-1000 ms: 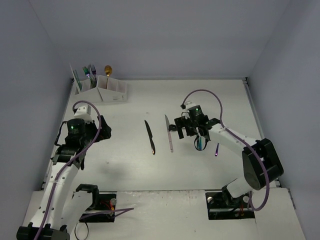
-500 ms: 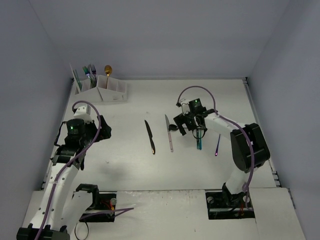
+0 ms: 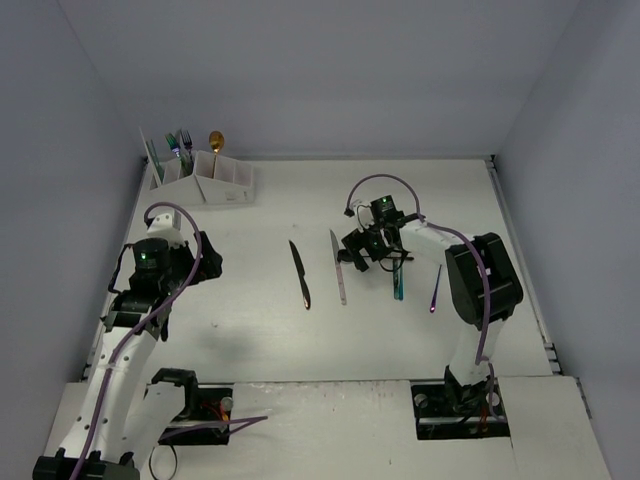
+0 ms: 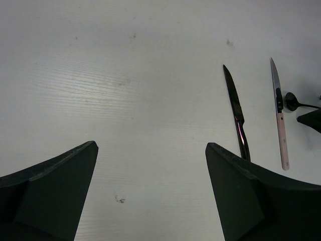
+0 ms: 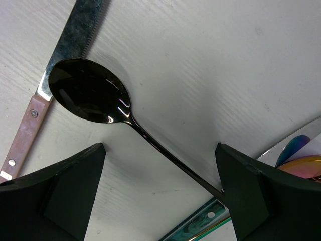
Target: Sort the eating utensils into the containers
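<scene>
1. The white surface (image 3: 400,340) carries everything, and only the top view takes in all of it.
2. The left fingers (image 4: 47,193) stand wide apart over bare surface with nothing between them. The left wrist view shows this plainly. From above they are just a dark block at the left.
3. The right fingers (image 5: 55,191) are also spread, low over the middle of the surface. One sits on each side of a black spoon's handle, and they are not closed on it.
4. The white rack (image 3: 222,183) sits in the far left corner. It holds upright green-teal forks (image 3: 178,145) and a gold spoon (image 3: 215,139). Neither wrist view reaches it.
5. A black knife (image 3: 301,273) and a pink-handled knife (image 3: 339,266) lie side by side but apart, tips toward the far wall.
6. The black spoon (image 5: 90,90) has its bowl edge overlapping the pink-handled knife where blade meets handle. The right arm hides part of it from above.
7. A teal-handled piece (image 3: 399,282) lies just right of the right fingers. A purple piece (image 3: 435,289) lies farther right, apart from it.
8. An iridescent bit (image 5: 296,150) shows at the edge of the right wrist view. It may be a spoon bowl, but I cannot tell.
</scene>
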